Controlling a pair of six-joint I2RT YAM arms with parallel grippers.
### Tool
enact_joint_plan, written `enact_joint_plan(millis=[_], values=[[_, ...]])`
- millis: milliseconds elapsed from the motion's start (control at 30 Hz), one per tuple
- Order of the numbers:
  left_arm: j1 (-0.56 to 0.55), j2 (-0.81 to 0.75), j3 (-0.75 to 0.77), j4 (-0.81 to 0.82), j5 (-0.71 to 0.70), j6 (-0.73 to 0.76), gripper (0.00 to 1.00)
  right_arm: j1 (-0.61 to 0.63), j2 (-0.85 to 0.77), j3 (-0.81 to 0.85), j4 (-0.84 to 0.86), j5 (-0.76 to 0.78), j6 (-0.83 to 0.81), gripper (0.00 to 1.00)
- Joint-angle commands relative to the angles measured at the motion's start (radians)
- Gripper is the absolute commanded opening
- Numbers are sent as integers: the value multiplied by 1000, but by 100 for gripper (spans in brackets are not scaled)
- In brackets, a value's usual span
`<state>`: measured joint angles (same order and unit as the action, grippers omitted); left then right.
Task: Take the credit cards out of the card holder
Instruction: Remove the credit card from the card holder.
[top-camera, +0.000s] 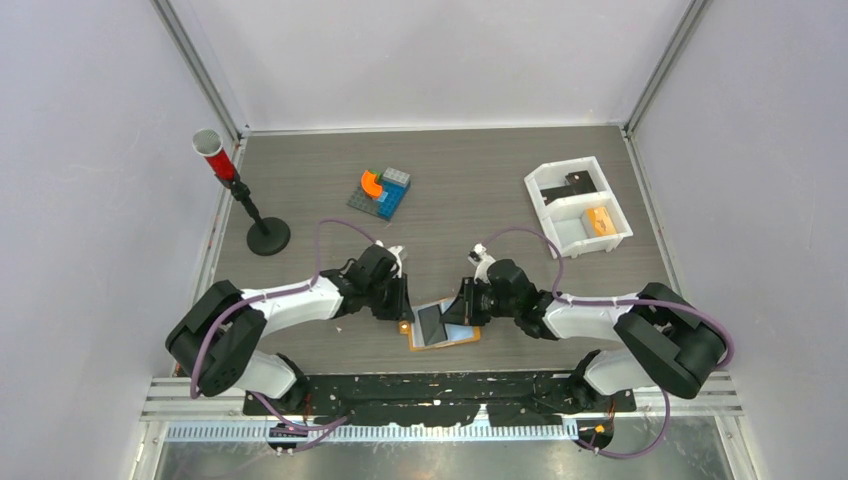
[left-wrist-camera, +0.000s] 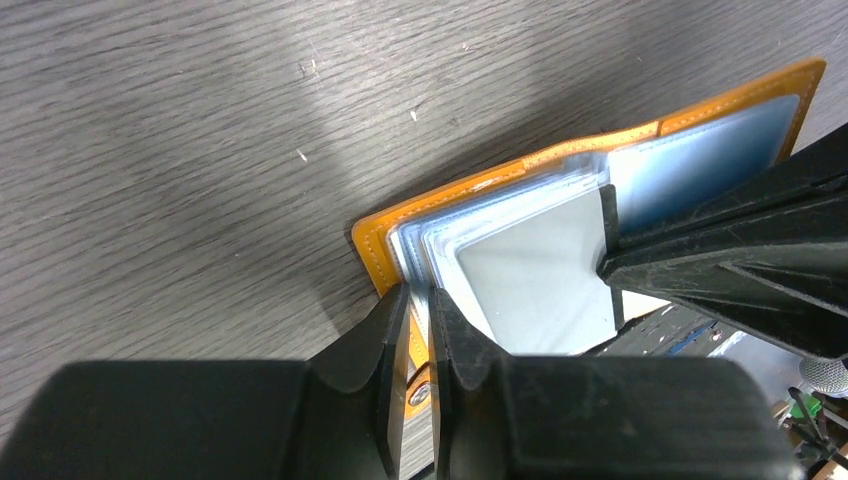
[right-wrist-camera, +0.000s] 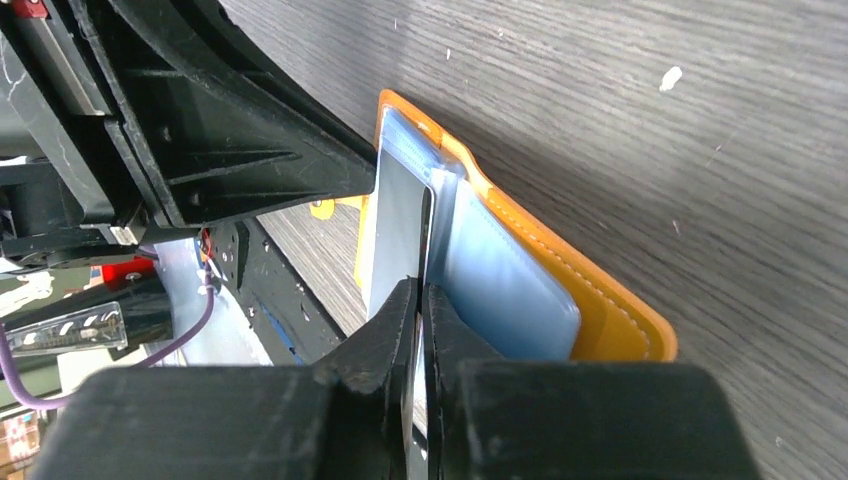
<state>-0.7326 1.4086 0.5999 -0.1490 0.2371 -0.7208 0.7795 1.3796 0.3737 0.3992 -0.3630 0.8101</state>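
The tan-orange card holder (top-camera: 462, 338) lies open near the table's front edge, between my two grippers. My left gripper (left-wrist-camera: 418, 295) is shut on the holder's left edge, pinching the orange cover (left-wrist-camera: 372, 250) and the pale blue sleeves. My right gripper (right-wrist-camera: 420, 290) is shut on the near edge of a thin dark credit card (right-wrist-camera: 395, 230), which stands tilted up out of the sleeves (right-wrist-camera: 500, 270). In the top view this card (top-camera: 432, 322) shows as a dark rectangle on the holder, with the left gripper (top-camera: 407, 318) and right gripper (top-camera: 462, 312) on either side.
A white two-compartment tray (top-camera: 541, 200) stands at the back right with a small orange block (top-camera: 600, 221) in it. A pile of coloured bricks (top-camera: 380, 190) sits at the back centre. A black stand with a red-and-grey tube (top-camera: 240, 195) is at the back left.
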Motion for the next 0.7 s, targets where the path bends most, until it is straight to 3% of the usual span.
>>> enact_joint_plan(millis=[0, 167, 267, 400, 600, 667], values=[[-1, 31, 27, -11, -7, 28, 15, -16, -39, -23, 65, -43, 24, 11], [-1, 45, 32, -6, -1, 24, 15, -37, -29, -54, 145, -79, 66, 6], [-1, 44, 34, -1, 2, 21, 15, -43, -18, -74, 188, -92, 91, 16], [-1, 44, 30, 10, 8, 12, 15, -44, 0, -88, 228, -100, 113, 6], [-1, 46, 29, 16, 14, 11, 15, -50, 2, -95, 226, -90, 124, 5], [-1, 46, 29, 14, 14, 12, 15, -50, -16, -85, 169, -67, 108, 10]])
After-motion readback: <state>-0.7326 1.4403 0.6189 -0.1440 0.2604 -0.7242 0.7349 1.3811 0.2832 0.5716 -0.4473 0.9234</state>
